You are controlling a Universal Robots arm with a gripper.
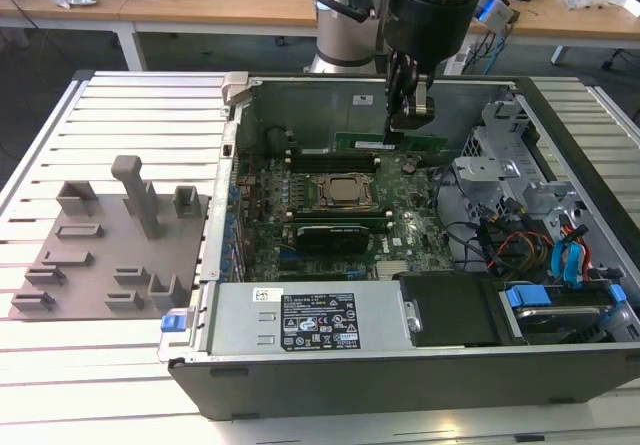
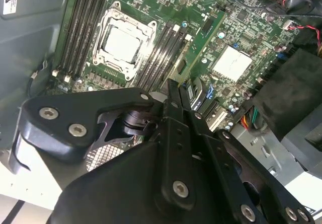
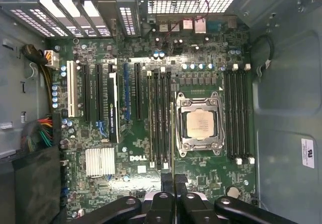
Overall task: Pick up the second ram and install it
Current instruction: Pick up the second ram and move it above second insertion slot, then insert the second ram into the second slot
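Note:
The second ram point(image 1: 372, 143) is a long thin green stick, held on edge inside the open computer case with my gripper point(image 1: 408, 115) shut on it. In the exterior view it hangs level just above the memory slots point(image 1: 320, 161) on the far side of the CPU socket point(image 1: 345, 193). In the second wrist view the ram point(image 2: 204, 43) runs away from my gripper point(image 2: 173, 90) across the board. In the first wrist view it shows edge-on as a thin line point(image 3: 173, 143) between the slots point(image 3: 158, 118) and the CPU socket point(image 3: 197, 124), rising from my gripper point(image 3: 173, 183).
The grey fixture plate point(image 1: 110, 255) with upright posts lies on the slatted table at the exterior view's left. The power supply point(image 1: 310, 320) fills the case's near side. Drive bays and cables point(image 1: 540, 240) crowd its right. More slots point(image 3: 239, 116) flank the socket's other side.

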